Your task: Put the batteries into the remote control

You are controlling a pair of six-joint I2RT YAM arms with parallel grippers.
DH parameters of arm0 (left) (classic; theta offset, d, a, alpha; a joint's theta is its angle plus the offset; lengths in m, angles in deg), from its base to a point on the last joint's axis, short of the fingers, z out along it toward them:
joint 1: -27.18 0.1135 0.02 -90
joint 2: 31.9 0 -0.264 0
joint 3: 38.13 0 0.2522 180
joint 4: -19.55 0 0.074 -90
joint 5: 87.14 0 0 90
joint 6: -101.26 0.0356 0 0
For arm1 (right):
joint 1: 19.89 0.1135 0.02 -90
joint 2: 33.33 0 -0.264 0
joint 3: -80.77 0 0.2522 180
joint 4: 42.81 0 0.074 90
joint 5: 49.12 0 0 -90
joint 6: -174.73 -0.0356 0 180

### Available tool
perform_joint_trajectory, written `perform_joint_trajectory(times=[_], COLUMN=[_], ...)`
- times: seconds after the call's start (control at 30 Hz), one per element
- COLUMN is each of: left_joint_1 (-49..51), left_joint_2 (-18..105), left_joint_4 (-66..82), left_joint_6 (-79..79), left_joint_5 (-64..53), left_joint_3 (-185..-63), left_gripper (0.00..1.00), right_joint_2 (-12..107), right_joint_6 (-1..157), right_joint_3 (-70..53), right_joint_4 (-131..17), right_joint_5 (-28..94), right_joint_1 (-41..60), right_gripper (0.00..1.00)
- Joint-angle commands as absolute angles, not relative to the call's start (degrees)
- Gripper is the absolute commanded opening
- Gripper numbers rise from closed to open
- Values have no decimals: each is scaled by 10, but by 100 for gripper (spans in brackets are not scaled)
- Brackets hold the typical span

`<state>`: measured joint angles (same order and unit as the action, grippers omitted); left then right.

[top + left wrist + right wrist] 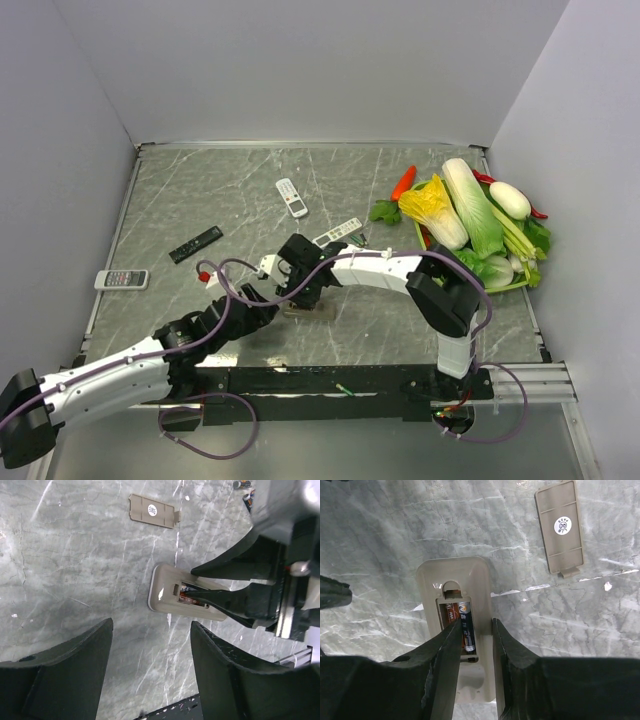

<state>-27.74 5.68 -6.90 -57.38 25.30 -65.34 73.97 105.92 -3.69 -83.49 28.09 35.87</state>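
The remote control (455, 572) lies face down on the marble table, its grey-beige back up and its battery bay open; it also shows in the top view (308, 312) and in the left wrist view (165, 587). A dark blue battery (465, 630) lies in the right slot of the bay. My right gripper (477, 622) is right above the bay, slightly open, one finger pressing in on the battery. My left gripper (151, 625) is wide open and empty, just short of the remote's end. The bay cover (560, 527) lies apart on the table.
Other remotes lie farther back: a white one (291, 197), a black one (195, 244), a small white one (121, 279) and one more (337, 232). A basket of vegetables (480, 215) stands at the right. Small loose cells (241, 484) lie beyond the right arm.
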Motion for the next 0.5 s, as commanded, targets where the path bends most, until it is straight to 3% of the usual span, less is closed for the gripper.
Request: perform_joint_trajectory(times=[0.0, 0.07, 0.17, 0.33, 0.47], left_joint_1=[-276, -276, -275, -276, -275], left_joint_2=[48, 48, 45, 27, 13], left_joint_4=[-63, -63, -67, -79, -83], left_joint_6=[-575, -576, -576, -580, -584], left_joint_5=[269, 267, 269, 273, 275], left_joint_3=[-653, -653, -654, -653, -649], left_gripper=[67, 67, 67, 67, 67], right_joint_2=[757, 754, 750, 713, 671], right_joint_6=[1077, 1077, 1077, 1066, 1049], right_joint_3=[-24, -22, -20, -22, -32], right_joint_4=[-821, -820, -821, -823, -823], right_joint_5=[316, 316, 308, 292, 276], right_joint_1=[374, 378, 381, 378, 369], right_gripper=[24, 13, 15, 44, 59])
